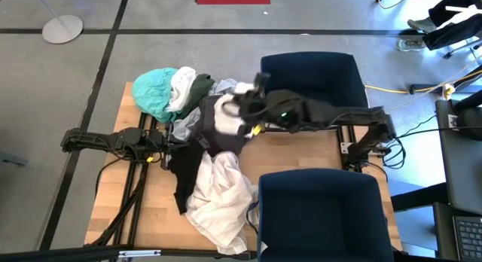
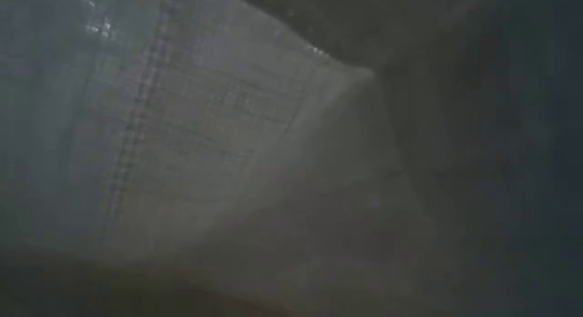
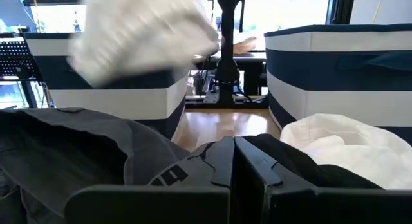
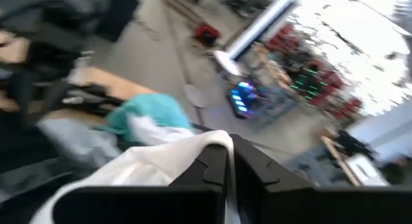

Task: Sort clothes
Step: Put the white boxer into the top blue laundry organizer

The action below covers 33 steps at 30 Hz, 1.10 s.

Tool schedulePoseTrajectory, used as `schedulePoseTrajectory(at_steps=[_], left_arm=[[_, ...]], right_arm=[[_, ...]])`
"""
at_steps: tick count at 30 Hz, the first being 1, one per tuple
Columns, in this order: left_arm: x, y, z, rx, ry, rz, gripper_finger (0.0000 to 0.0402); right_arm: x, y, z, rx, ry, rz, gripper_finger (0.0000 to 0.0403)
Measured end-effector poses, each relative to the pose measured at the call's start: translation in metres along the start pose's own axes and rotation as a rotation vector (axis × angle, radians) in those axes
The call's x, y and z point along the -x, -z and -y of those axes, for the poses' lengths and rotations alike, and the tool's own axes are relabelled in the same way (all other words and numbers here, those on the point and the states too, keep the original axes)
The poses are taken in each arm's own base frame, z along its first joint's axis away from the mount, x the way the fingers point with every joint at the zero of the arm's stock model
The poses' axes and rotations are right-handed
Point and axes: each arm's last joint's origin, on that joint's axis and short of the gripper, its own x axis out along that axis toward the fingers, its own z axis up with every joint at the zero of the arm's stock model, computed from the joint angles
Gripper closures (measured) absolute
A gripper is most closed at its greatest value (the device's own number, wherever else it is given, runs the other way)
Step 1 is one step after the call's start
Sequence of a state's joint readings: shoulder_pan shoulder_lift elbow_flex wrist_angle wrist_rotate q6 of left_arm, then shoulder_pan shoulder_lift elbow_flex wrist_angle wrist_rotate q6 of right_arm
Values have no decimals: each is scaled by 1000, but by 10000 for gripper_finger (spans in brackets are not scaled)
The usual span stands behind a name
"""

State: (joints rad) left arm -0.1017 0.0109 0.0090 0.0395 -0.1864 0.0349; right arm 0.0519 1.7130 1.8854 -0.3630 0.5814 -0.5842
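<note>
No legible writing on the clothes (image 1: 215, 194)

The clothes (image 1: 203, 153) pile fills the middle of the desk (image 1: 113, 217), left of the two blue bins (image 1: 316, 77); bare wood stays free at the left edge

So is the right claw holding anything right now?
Yes. The right claw is shut on a white garment, lifted above the clothes pile beside the far bin.
</note>
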Motion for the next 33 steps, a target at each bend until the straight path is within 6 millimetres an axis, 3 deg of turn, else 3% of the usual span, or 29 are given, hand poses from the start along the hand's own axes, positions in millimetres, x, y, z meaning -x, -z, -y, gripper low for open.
schedulePoseTrajectory(at_steps=[9,17,25,33], left_arm=[[0,0,0,-8,0,0,402],[0,0,0,-11,0,0,402],[0,0,0,-11,0,0,402],[0,0,0,-19,0,0,402]], right_arm=[[36,8,70,-76,236,-68,380],[56,42,115,-155,367,-271,380],[64,86,138,-252,407,-523,379],[62,125,147,-397,310,-728,379]])
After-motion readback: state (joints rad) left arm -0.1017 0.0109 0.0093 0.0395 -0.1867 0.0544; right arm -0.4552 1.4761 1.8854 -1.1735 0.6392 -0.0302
